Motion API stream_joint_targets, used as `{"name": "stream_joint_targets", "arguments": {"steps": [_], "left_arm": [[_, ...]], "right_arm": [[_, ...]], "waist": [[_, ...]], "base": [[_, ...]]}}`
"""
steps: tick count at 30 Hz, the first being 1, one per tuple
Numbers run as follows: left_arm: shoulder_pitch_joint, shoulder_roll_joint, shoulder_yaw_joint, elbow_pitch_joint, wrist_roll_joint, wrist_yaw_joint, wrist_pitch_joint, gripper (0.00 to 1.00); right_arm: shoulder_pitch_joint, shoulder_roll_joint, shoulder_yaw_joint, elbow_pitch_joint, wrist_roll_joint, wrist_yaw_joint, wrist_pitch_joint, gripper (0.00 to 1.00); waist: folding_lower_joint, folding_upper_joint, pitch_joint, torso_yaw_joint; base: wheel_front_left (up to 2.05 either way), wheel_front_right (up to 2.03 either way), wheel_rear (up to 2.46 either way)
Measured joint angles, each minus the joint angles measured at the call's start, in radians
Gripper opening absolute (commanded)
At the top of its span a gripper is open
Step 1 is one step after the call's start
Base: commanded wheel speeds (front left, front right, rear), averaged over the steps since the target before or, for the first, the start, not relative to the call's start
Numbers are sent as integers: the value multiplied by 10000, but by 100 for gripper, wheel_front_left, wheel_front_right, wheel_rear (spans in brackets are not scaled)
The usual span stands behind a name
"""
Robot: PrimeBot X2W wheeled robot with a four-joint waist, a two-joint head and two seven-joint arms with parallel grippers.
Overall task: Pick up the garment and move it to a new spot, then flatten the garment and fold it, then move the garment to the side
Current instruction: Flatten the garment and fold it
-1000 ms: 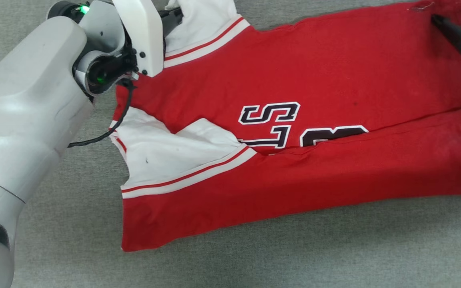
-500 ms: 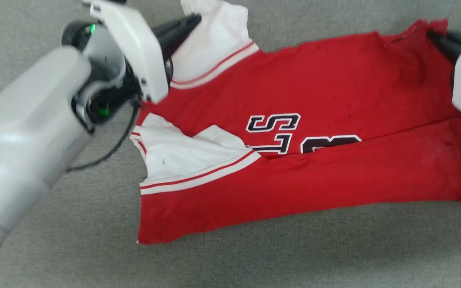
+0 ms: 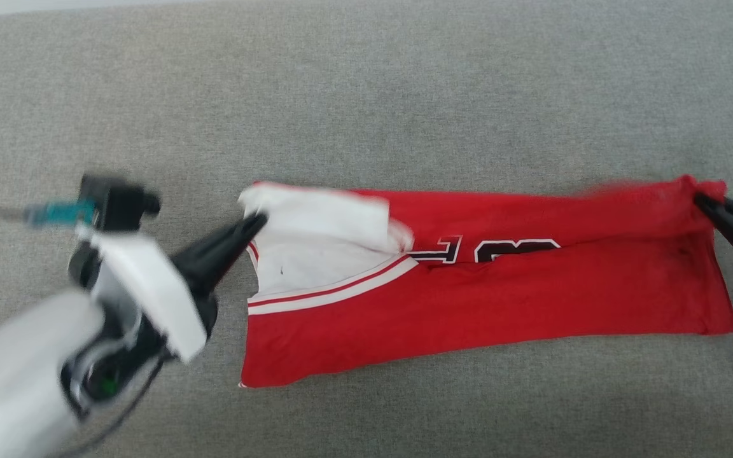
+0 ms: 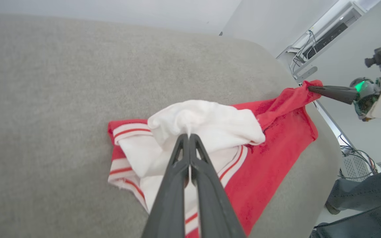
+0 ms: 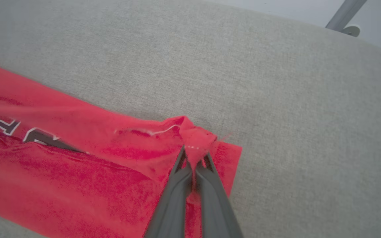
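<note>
The garment (image 3: 506, 299) is a red jersey with white sleeves and striped trim, lying as a long folded band across the grey surface, its far edge lifted. My left gripper (image 3: 258, 221) is shut on the white sleeve (image 4: 207, 122) at the band's left end. My right gripper (image 3: 700, 200) is shut on the red corner (image 5: 195, 137) at the right end. In the left wrist view the right gripper (image 4: 311, 88) holds that red corner raised. Part of the black-and-white lettering (image 3: 500, 249) shows in the fold.
A grey fabric-covered surface (image 3: 366, 95) spreads wide beyond the jersey. Its rounded edge (image 4: 322, 138) drops off past the garment's right end, with cables, equipment and a person's dark-trousered leg (image 4: 365, 195) beyond.
Both grippers have pulled the far edge of the jersey toward me over the lower half, leaving a narrow band. The right gripper has shut on the red corner. The head camera has also shifted.
</note>
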Motion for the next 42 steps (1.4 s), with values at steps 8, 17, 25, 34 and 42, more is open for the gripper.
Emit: {"name": "stream_joint_targets", "arguments": {"steps": [8,17,25,34,42], "left_arm": [[1849,844,-288,-1526,-42,1122,-871,0],[2175,-1062,-464,424,-8,849,-1064,0],[2529,-1624,-71,1490,384,706,-1434,100],[4753,-2859,3507,1137,2815,1313,-1494,100],[6775,-4796,7135,1695,7026,1388,-1499,100]], "right_arm": [[1987,550,-1758,-662,-454,0,-79,0],[2207,1739,-2282,84,-1097,0,-98,1],[2211,1827,-2646,314,-1032,0,-240,100],[2776,1795,-3494,1164,-593,-2,286,100],[2780,1766,-3626,2219,-318,-4,464,100]], "waist": [[0,0,57,16],[0,0,178,122],[0,0,10,155],[0,0,-260,777],[1,0,-597,1459]], "base": [[0,0,0],[0,0,0],[0,0,0],[0,0,0],[0,0,0]]}}
